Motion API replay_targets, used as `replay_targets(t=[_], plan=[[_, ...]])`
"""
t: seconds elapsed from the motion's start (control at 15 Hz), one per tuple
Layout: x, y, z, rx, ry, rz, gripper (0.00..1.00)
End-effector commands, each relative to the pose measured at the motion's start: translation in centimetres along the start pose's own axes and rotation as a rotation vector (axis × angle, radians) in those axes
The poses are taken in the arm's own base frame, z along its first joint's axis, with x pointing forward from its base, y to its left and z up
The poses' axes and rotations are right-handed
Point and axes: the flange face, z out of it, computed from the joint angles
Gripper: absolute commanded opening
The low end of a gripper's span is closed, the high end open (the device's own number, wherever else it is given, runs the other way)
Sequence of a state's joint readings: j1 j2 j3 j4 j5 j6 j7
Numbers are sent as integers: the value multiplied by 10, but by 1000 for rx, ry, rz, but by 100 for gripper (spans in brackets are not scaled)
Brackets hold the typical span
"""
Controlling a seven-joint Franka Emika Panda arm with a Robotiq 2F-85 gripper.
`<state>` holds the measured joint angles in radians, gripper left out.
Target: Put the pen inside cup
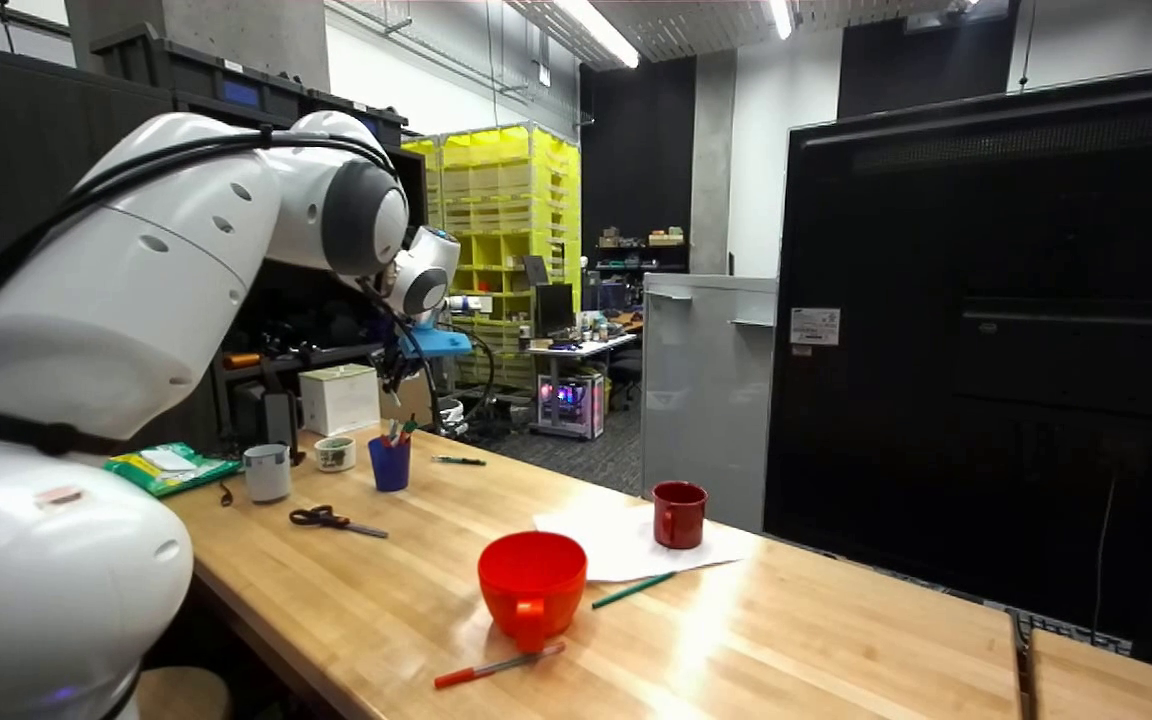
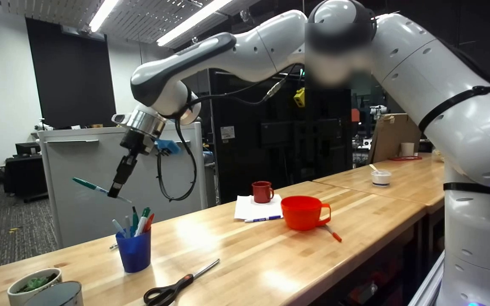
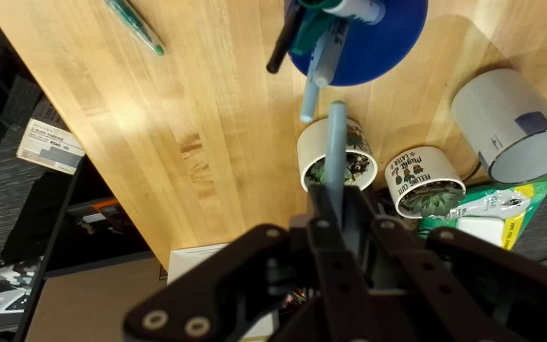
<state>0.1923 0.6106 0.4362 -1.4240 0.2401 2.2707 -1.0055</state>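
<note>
Pen [image 2: 100, 189] found raised above the dark blue cup [image 2: 134, 257] and outside it, carried by the gripper [image 2: 115, 190]; the fingers [image 3: 322, 209] are pinching it, nearer its pale end. Its long axis runs crosswise to the fingers and, in an exterior view, slopes shallowly: green end high and directed away from the cup, pale end lower and leading. The wrist view shows that pale end aimed toward the cup; whether it stands plumb over the mouth cannot be determined. Assessment: the coming move turns on this slope, and the pen should be brought nearer upright, pale end down, before lowering. Markers [image 2: 141, 225] occupy part of the mouth, at least one leaning past the rim, so fouling is a risk. The long edge of the wooden table [image 3: 235, 199] lies well apart from the cup, with a loose green pen [image 3: 136, 28] between. Potted succulents [image 3: 428, 183], a grey mug [image 3: 499, 114] and scissors [image 2: 170, 291] stand or lie on other sides; approach from above is judged the freest.
</note>
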Motion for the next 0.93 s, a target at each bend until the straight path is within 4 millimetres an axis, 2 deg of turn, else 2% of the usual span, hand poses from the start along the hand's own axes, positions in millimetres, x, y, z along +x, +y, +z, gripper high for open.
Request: replay_targets(t=[0.0,0.47,0.53,0.87], plan=[[0,2,1,0,-3,3,11],[2,-1,2,1,-3,-1,11],[2,0,2,1,-3,-1,3],[-8,17,2,12,63,85,3]])
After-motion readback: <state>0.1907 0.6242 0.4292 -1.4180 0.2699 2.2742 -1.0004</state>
